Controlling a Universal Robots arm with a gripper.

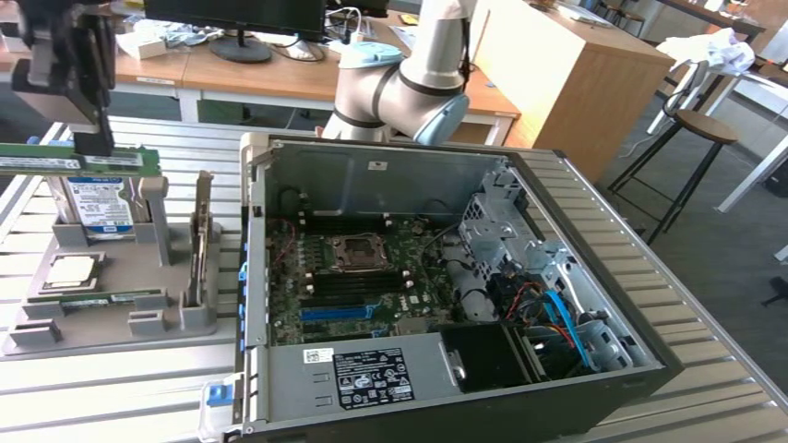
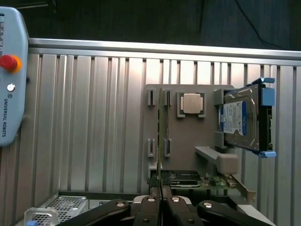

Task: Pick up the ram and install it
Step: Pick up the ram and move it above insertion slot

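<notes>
My gripper [image 1: 92, 146] hangs at the exterior view's far left, above the grey parts tray [image 1: 124, 268]. It is shut on the ram [image 1: 74, 163], a long green stick held level high over the tray. In the wrist view the fingertips [image 2: 151, 203] pinch that ram [image 2: 160, 141], which shows edge-on as a thin line running away from them across the tray [image 2: 188, 136]. A second, alike stick [image 1: 99, 297] lies in the tray's farther slot. The open computer case [image 1: 369, 175] with its motherboard [image 1: 357, 277] and blue slot [image 1: 335, 312] lies toward the exterior view's right.
The tray also holds a blue-labelled hard drive [image 1: 101, 205] standing on edge, a processor chip [image 1: 68, 270] and an upright expansion card [image 1: 201, 240]. A teach pendant [image 2: 10, 80] lies on the slatted metal table [image 2: 94, 117]. Desks and a stool [image 1: 702, 129] stand beyond.
</notes>
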